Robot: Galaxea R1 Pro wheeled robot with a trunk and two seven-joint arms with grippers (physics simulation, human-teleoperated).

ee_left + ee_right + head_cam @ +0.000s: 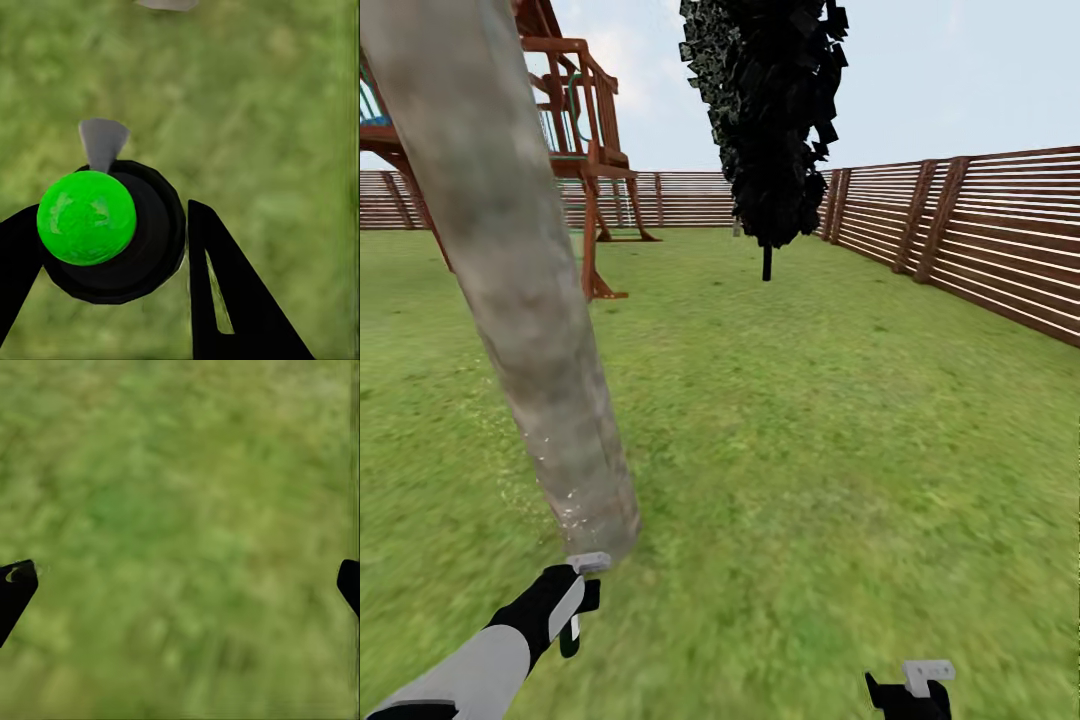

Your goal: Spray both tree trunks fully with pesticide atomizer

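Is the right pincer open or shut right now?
Open: the right pincer shows its black fingertips far apart, only blurry green grass between.

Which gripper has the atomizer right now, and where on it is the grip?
The left gripper holds the pesticide atomizer by its black body, below the green cap. The right gripper is open, empty.

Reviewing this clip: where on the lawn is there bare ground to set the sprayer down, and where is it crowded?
Open grass runs between the tree trunk and the slat fence, up to the black tree. It also lies bare under the right gripper. It is crowded at the trunk's base, by the left gripper holding the atomizer, and around the play structure.
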